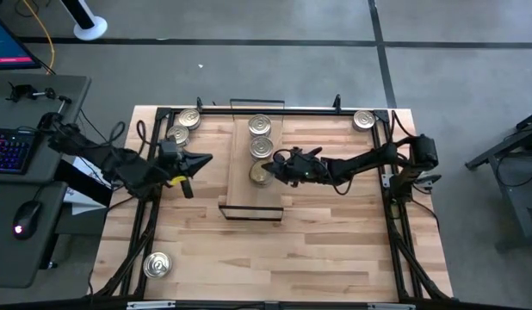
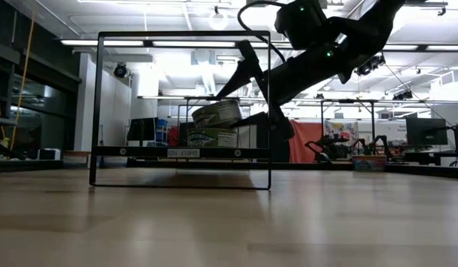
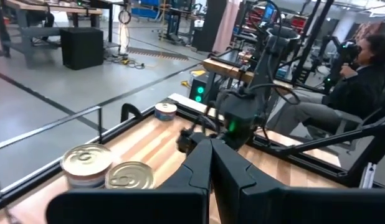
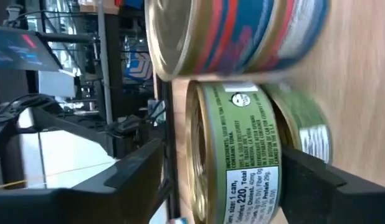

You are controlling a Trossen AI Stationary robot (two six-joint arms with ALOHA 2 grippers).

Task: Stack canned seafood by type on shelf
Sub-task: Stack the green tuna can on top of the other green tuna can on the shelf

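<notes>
We see the right tool (image 1: 270,168) spread around a green tin (image 1: 261,173) atop another on the shelf (image 1: 240,194); the left tool (image 1: 197,160), pressed together, hovers beside the shelf over the tabletop (image 1: 335,241).

The near end of the shelf (image 1: 251,196) lies bare; three tin stacks (image 1: 261,148) and the right arm (image 1: 352,164) block the rest.

We saw two matte black jointed arms, black cables looping beside them, a green indicator light glowing on the right arm (image 3: 232,126), angular dark wedge-shaped fingers (image 4: 111,180).
</notes>
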